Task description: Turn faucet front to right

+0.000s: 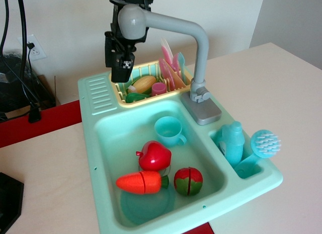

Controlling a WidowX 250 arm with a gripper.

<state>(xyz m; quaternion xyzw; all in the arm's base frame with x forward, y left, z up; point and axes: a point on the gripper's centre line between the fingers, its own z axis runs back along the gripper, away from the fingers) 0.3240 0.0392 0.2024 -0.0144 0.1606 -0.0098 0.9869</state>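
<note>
The grey toy faucet [201, 58] stands on its rectangular base [202, 109] at the back right of the mint green sink [100, 158]. Its horizontal arm reaches left, and its bulbous head [132, 21] hangs above the yellow dish rack [118, 90]. My black gripper [122, 68] hangs straight down just behind and left of the faucet head, partly hidden by it, its tip over the rack's left end. Its fingers are hard to make out, so I cannot tell whether it is open or shut.
The basin holds a teal cup [169, 131], a red apple [154, 155], an orange carrot [142, 182] and a red-green fruit [188, 181]. The rack holds pink plates [169, 70] and toy food. A bottle [232, 142] and brush [264, 144] sit in the right compartment. Black cables [22, 53] hang at left.
</note>
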